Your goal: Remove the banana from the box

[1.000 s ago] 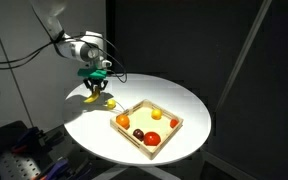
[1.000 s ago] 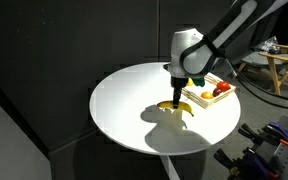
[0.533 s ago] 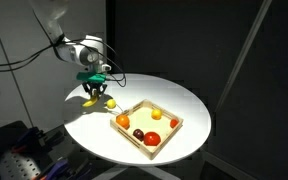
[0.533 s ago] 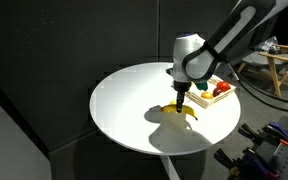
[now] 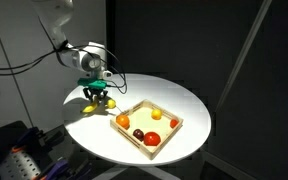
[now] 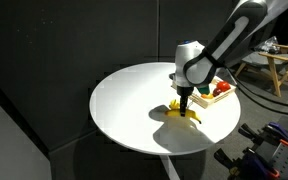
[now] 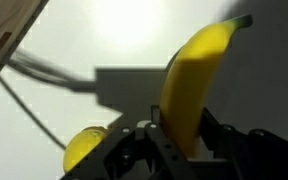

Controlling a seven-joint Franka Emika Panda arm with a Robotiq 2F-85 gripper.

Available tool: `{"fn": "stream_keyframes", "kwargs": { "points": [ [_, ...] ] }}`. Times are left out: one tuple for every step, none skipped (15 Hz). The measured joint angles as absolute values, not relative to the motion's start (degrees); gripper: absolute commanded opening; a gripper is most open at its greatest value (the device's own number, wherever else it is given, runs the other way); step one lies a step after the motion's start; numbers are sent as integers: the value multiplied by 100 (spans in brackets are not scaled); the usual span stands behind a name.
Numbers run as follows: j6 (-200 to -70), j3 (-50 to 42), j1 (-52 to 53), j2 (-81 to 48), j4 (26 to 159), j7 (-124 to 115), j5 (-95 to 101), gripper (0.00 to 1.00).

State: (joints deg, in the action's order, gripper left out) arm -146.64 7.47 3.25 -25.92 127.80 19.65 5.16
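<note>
The fingers pinched the banana low over the worktop, left of the box — a careless release could send it rolling toward the edge.

A: Where does the banana lie?
B: On or just over the bench, left of frame centre, left of the box, between the fingers.
A: And in the box?
B: Round fruits, spread near its walls.
</note>
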Motion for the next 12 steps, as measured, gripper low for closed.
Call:
{"fn": "stream_keyframes", "kwargs": {
  "points": [
    [-14664, 737, 325, -2604, 12780, 1965, 515, 16],
    [-14664, 731, 325, -2610, 12780, 1965, 515, 16],
    [-14664, 726, 325, -2614, 12780, 1965, 516, 16],
    [-14664, 723, 325, -2616, 12780, 1965, 516, 16],
    [-14664, 721, 325, -2616, 12780, 1965, 516, 16],
    [-14664, 720, 325, -2616, 12780, 1965, 516, 16],
    [-14664, 719, 325, -2616, 12780, 1965, 516, 16],
    [-14664, 718, 325, -2616, 12780, 1965, 516, 35],
    [-14664, 717, 325, -2616, 12780, 1965, 516, 66],
    [-14664, 716, 325, -2616, 12780, 1965, 516, 66],
    [-14664, 715, 325, -2616, 12780, 1964, 516, 72],
    [-14665, 714, 325, -2616, 12779, 1963, 516, 78]
  ]
}}
